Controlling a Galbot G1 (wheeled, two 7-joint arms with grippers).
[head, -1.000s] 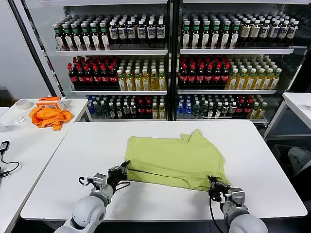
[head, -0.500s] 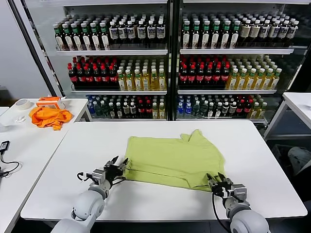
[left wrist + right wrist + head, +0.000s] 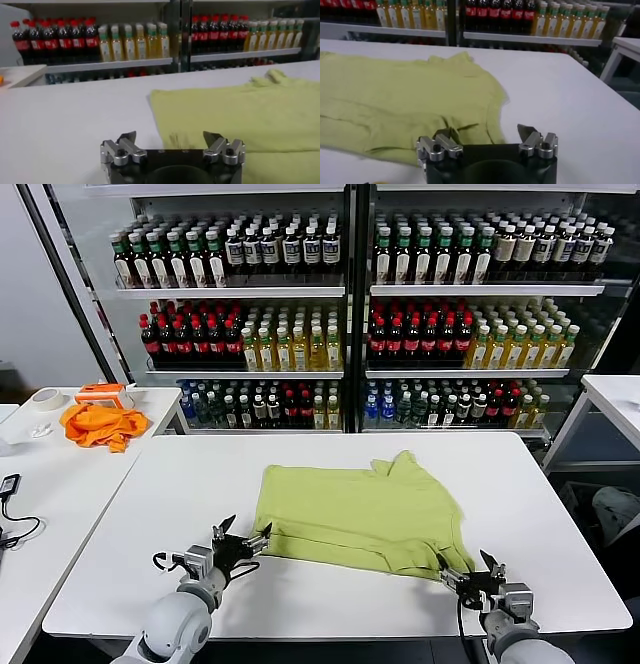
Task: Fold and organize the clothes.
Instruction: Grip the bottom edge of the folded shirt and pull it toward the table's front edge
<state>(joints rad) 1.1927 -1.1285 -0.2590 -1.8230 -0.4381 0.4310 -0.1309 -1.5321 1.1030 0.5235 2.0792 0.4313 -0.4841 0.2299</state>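
Observation:
The lime-green T-shirt lies folded on the white table, its near hem facing me and a sleeve bunched at the far side. My left gripper stands open just off the shirt's near left corner, holding nothing. My right gripper is open at the near right corner, also holding nothing. In the left wrist view the shirt lies ahead of the open left gripper, with its edge between the fingers. In the right wrist view the right gripper is spread over the hem of the shirt.
An orange cloth, a tape roll and a cable lie on the side table at the left. Shelves of bottles stand behind the table. Another table corner shows at the right.
Both grippers opened and let go of the shirt's near hem. Both drew back a little toward the table's front edge. The hem is still rumpled near its right corner.

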